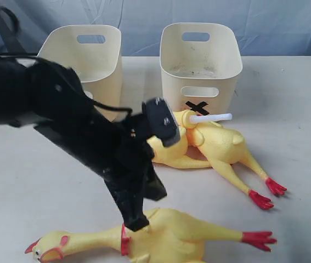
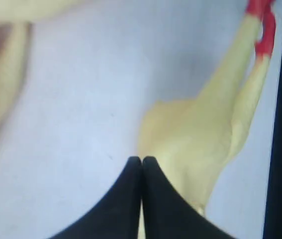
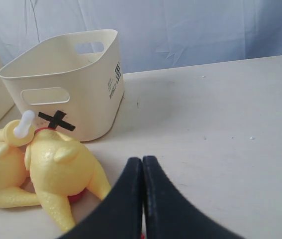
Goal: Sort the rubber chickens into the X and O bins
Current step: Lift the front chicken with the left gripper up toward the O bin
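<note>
One rubber chicken (image 1: 171,235) with a red neck band lies along the front edge, head to the left. My left gripper (image 1: 136,222) hangs just over its body, shut and empty; in the left wrist view the gripper (image 2: 141,159) is at the edge of that chicken (image 2: 190,144). Two more chickens lie in front of the X bin (image 1: 199,60): one with a white stick (image 1: 221,142) and one (image 1: 169,152) partly behind my left arm. The other bin (image 1: 84,49) stands to the left, its mark hidden. My right gripper (image 3: 142,159) is shut and empty above the table, near the stick chicken (image 3: 56,164).
The pale table (image 1: 292,109) runs back to a blue cloth backdrop (image 1: 144,16). My left arm (image 1: 62,115) crosses the left half of the exterior view and covers the front of the left bin. The X bin (image 3: 71,74) also shows in the right wrist view.
</note>
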Action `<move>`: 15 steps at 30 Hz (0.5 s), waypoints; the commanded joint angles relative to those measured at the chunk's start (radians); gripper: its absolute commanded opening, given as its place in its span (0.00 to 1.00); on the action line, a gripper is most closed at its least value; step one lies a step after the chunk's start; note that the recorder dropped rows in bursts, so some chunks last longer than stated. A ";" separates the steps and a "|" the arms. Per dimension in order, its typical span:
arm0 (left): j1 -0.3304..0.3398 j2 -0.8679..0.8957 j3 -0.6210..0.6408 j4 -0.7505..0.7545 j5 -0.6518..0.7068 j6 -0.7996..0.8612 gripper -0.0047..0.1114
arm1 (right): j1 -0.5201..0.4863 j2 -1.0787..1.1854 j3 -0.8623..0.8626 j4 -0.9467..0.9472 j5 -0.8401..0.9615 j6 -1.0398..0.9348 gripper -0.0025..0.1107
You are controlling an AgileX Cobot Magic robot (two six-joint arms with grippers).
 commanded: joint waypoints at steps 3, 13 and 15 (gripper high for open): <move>-0.002 -0.231 -0.067 0.130 0.026 -0.228 0.04 | 0.005 0.000 -0.001 0.000 -0.013 0.000 0.01; -0.002 -0.102 -0.066 0.098 0.246 -0.279 0.71 | 0.005 0.000 -0.001 0.000 -0.013 0.000 0.01; -0.002 -0.057 -0.066 0.091 0.222 -0.236 0.70 | 0.005 0.000 -0.001 0.000 -0.013 0.000 0.01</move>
